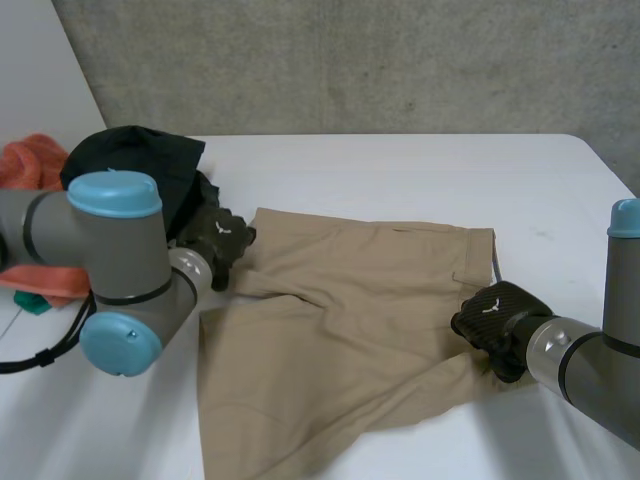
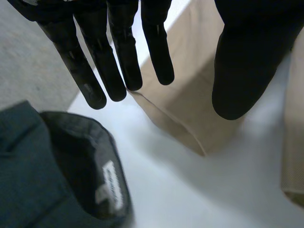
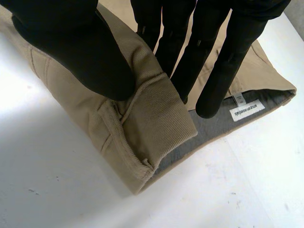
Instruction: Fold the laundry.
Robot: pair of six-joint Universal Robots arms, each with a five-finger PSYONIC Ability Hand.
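A pair of tan twill shorts [image 1: 340, 330] lies spread and slightly rumpled in the middle of a smooth white table [image 1: 400, 170]. Its long axis runs from the right arm's side across to the left arm's side. The right robot hand [image 1: 492, 315] is at the waistband end of the shorts, on the edge nearest its own arm. In its wrist view the thumb and straight fingers [image 3: 230, 61] pinch a raised roll of the finely ribbed, thick-seamed fabric between them. The grey inner lining [image 3: 213, 128] and a small white sewn-in label [image 3: 246, 110] show just past the fingertips. The left robot hand [image 1: 220, 240] is at the opposite end, by the far corner of the shorts. Its fingers [image 2: 124, 52] are straight and spread with the thumb held apart, gripping nothing, and a folded tan corner lies just beyond the fingertips. Off that same corner of the shorts sits a heap of soft black clothing [image 1: 140, 160], with a crumpled orange cloth [image 1: 28, 165] beyond it. The right hand appears to have the working hold, so the fold would likely bring the near long side over the far one.
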